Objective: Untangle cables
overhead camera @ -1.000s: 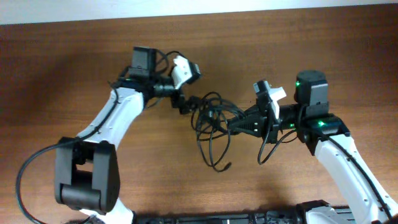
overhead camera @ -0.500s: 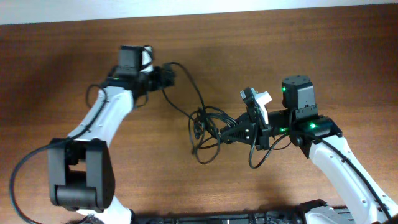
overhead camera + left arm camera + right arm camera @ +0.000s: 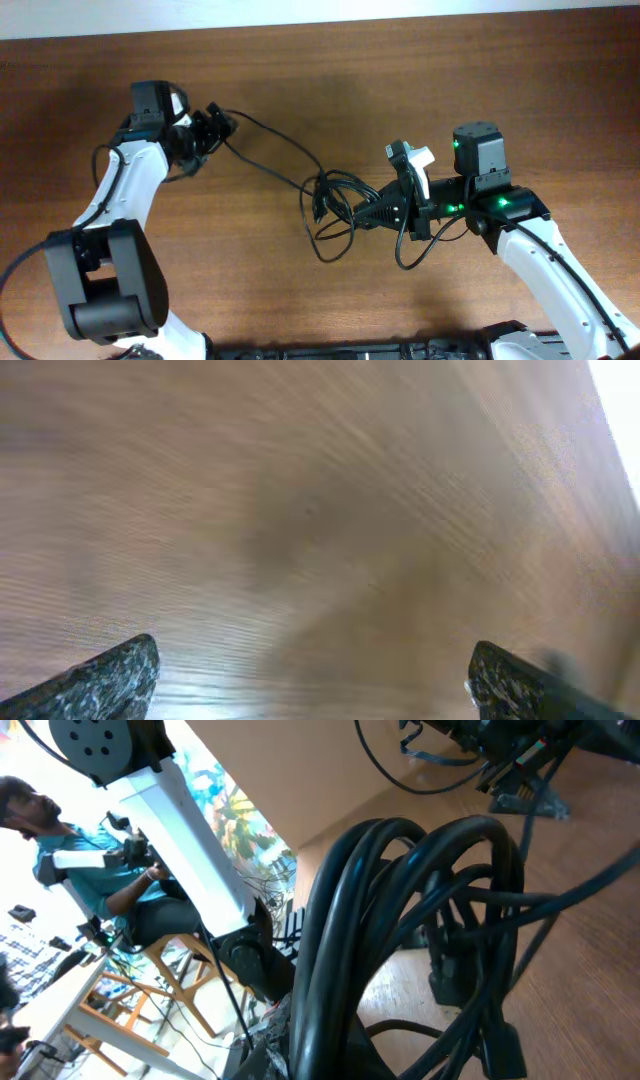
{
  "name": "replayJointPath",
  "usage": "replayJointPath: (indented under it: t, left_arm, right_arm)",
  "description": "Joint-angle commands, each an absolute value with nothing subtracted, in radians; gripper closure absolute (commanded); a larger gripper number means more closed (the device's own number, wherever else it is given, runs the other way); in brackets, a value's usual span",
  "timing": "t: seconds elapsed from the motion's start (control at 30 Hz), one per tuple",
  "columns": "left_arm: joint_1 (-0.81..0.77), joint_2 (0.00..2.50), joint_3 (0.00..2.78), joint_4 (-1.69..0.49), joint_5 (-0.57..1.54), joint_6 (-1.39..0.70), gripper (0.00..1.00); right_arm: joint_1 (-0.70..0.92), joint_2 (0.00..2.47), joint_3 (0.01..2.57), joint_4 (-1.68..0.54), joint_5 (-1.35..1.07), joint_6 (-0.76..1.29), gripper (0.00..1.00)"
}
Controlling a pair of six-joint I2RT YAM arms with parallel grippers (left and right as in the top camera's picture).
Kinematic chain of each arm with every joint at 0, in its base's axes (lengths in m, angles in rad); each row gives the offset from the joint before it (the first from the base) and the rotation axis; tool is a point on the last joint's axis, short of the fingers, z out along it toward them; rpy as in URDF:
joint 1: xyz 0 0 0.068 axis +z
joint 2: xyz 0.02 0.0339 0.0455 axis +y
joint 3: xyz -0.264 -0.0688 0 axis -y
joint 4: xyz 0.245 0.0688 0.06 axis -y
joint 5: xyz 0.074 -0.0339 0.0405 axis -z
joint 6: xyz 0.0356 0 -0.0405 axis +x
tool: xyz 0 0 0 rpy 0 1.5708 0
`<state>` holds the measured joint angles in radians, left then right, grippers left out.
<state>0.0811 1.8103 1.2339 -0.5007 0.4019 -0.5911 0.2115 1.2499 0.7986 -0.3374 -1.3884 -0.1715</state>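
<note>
The black cables (image 3: 330,205) hang tangled in loops above the table's middle. Two strands run out of the tangle up and left to my left gripper (image 3: 215,125). In the left wrist view the left gripper's (image 3: 310,685) fingers stand wide apart with only bare wood between them. My right gripper (image 3: 368,215) is shut on the right side of the tangle. In the right wrist view the thick bundle of loops (image 3: 400,920) rises from the right gripper's jaws (image 3: 305,1050), with a plug (image 3: 500,1050) hanging low.
The wooden table (image 3: 300,60) extends around the tangle. A loop of the right arm's own wire (image 3: 415,255) hangs below the right gripper. The table's far edge meets a pale wall at the top.
My left gripper has moved left and away from the tangle, drawing two strands out long. The right gripper shifted slightly left, then stayed holding the bundle.
</note>
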Motion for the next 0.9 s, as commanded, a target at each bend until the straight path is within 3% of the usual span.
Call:
replayJointPath:
  t: [0.0, 0.07, 0.13, 0.2, 0.3, 0.4, 0.5, 0.6, 0.73, 0.87]
  left_arm:
    - [-0.046, 1.818, 1.231, -0.419, 0.717, -0.189, 0.01]
    - [-0.16, 1.818, 1.231, -0.424, 0.758, 0.177, 0.01]
    - [-0.25, 1.818, 1.231, -0.429, 0.664, 0.313, 0.01]
    - [-0.336, 1.818, 1.231, -0.415, 0.494, 0.313, 0.01]
    - [-0.387, 1.818, 1.231, -0.396, 0.45, 0.274, 0.01]
    - [-0.339, 1.818, 1.231, -0.398, 0.317, 0.04, 0.01]
    - [-0.264, 1.817, 1.231, -0.409, 0.318, 0.01, 0.01]
    - [-0.201, 1.811, 1.231, -0.443, 0.33, 0.012, 0.01]
    - [-0.081, 1.713, 1.231, -0.446, 0.622, 0.218, 0.01]
    - [0.004, 1.643, 1.231, -0.447, 1.0, 0.409, 0.01]
  right_arm:
    - [0.223, 1.236, 0.806, -0.336, -1.409, -0.179, 0.96]
    - [0.223, 1.236, 0.806, -0.337, -1.41, -0.178, 0.96]
    - [0.223, 1.236, 0.806, -0.337, -1.427, -0.178, 0.96]
    - [0.223, 1.236, 0.806, -0.337, -1.475, -0.178, 0.96]
    - [0.223, 1.236, 0.806, -0.337, -1.449, -0.178, 0.96]
    - [0.223, 1.236, 0.806, -0.343, -1.285, -0.178, 0.96]
    - [0.221, 1.236, 0.806, -0.331, -0.953, -0.097, 0.92]
    - [0.223, 1.237, 0.806, -0.176, -1.081, -0.217, 0.96]
    - [0.223, 1.249, 0.806, 0.043, -1.27, -0.292, 0.96]
    - [0.224, 1.367, 0.806, 0.099, -1.552, -0.29, 0.96]
